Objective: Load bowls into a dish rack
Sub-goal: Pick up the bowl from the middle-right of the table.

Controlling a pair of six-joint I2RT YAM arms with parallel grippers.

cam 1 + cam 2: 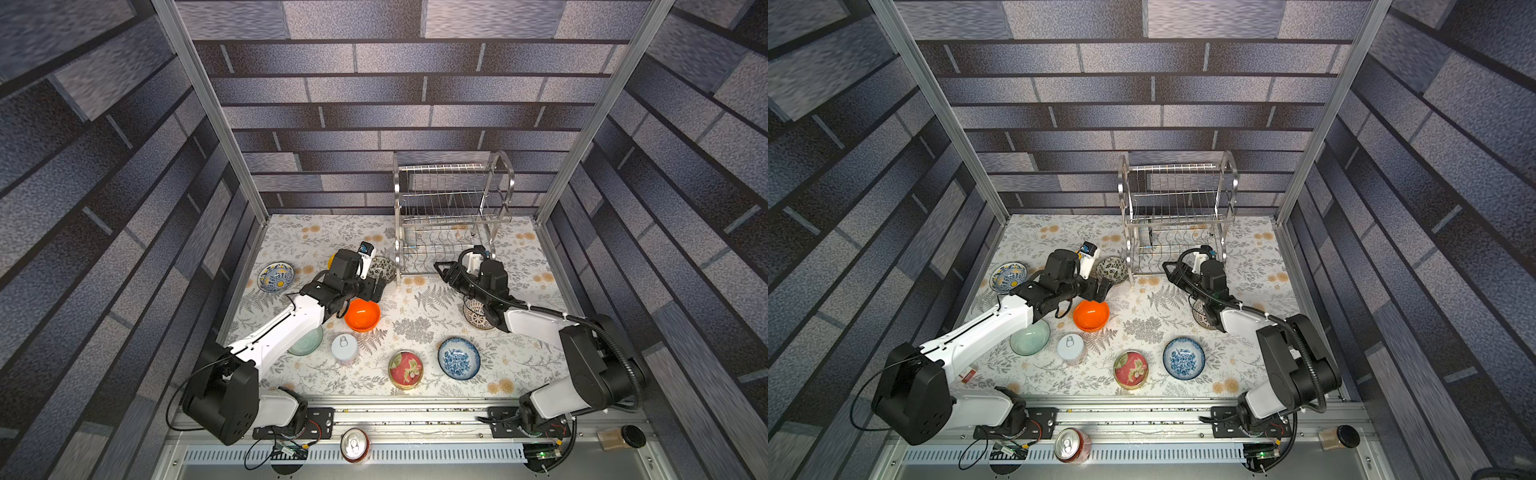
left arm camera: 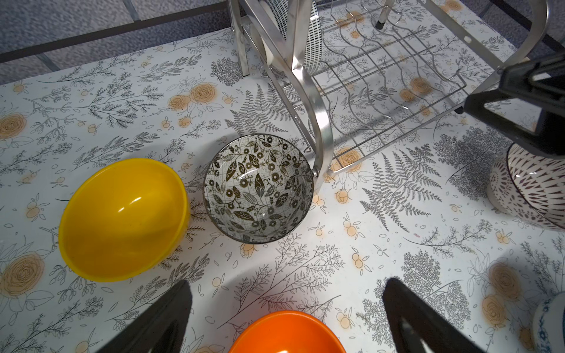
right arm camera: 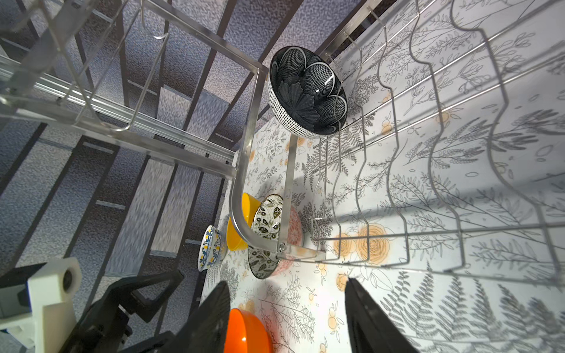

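Observation:
The steel dish rack [image 1: 451, 208] stands at the back right, and a dark navy bowl [image 3: 307, 91] stands on edge in its lower tier. My left gripper [image 1: 377, 287] [image 2: 289, 288] hangs open and empty between the orange bowl [image 1: 362, 314] and the dark floral bowl [image 2: 258, 188], with the yellow bowl [image 2: 122, 217] beside it. My right gripper [image 1: 440, 269] [image 3: 287, 287] is open and empty, just in front of the rack's lower shelf. A white lattice bowl [image 1: 477, 316] lies partly under the right arm. A blue floral bowl [image 1: 459, 358], a blue-yellow bowl [image 1: 275, 276] and a pale green bowl [image 1: 1030, 337] rest on the table.
A white pull-tab can [image 1: 345, 348] and a flat red tin [image 1: 405, 369] sit near the front middle. A drink can [image 1: 354, 444] and a dark-lidded jar [image 1: 621, 436] lie on the front rail. Frame posts and patterned walls close in the sides and back.

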